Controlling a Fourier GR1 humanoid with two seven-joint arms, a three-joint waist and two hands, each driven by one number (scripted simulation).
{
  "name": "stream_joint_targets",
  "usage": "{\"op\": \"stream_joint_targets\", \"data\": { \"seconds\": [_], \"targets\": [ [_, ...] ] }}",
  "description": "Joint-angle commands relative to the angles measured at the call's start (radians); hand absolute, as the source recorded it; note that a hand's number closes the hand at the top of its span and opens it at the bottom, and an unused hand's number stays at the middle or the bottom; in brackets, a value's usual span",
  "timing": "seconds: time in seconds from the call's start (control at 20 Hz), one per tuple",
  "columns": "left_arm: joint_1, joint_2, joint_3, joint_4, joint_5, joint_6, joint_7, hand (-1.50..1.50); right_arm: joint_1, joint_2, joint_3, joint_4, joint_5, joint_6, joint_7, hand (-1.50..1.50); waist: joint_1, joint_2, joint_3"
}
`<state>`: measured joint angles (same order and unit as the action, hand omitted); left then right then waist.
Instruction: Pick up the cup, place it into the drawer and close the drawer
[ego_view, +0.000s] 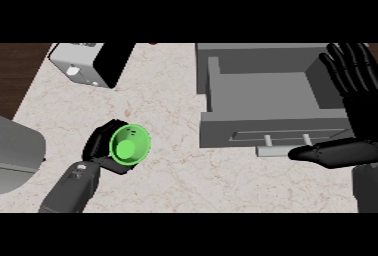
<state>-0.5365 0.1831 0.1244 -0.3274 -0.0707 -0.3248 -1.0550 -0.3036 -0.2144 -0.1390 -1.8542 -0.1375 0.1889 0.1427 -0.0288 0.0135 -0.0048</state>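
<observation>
Left robot hand (97, 141) round cup (129, 146), box (90, 64), open drawer (251, 124)

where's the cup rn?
Head view, lower left: the green cup is in the left hand, over the counter, well left of the open drawer.

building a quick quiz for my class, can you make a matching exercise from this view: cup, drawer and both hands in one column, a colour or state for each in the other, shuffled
Things
1. cup
2. drawer
3. left hand
4. right hand

Colour or state
A. pulled open
B. fingers straight, at the drawer's right side
C. green
D. curled round the cup

Pairs: 1-C, 2-A, 3-D, 4-B
</observation>
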Motion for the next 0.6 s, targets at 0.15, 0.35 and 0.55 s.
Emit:
{"op": "stream_joint_targets", "data": {
  "seconds": [0.15,0.35,0.55],
  "targets": [
    [0.044,-0.017,0.201,-0.047,0.179,0.129,-0.155,1.5,0.054,0.003,-0.008,-0.041,0.002,-0.002,-0.009,-1.5,0.021,-0.012,0.002],
    [-0.034,-0.059,0.171,-0.112,0.173,0.117,-0.066,1.5,0.068,-0.005,-0.025,-0.03,-0.009,0.008,-0.011,-1.5,0.022,-0.014,0.004],
    [-0.102,-0.113,0.127,-0.208,0.154,0.177,0.022,1.5,0.02,-0.004,-0.007,-0.013,0.018,-0.008,0.005,-1.5,0.028,-0.016,0.005]
  ]
}}
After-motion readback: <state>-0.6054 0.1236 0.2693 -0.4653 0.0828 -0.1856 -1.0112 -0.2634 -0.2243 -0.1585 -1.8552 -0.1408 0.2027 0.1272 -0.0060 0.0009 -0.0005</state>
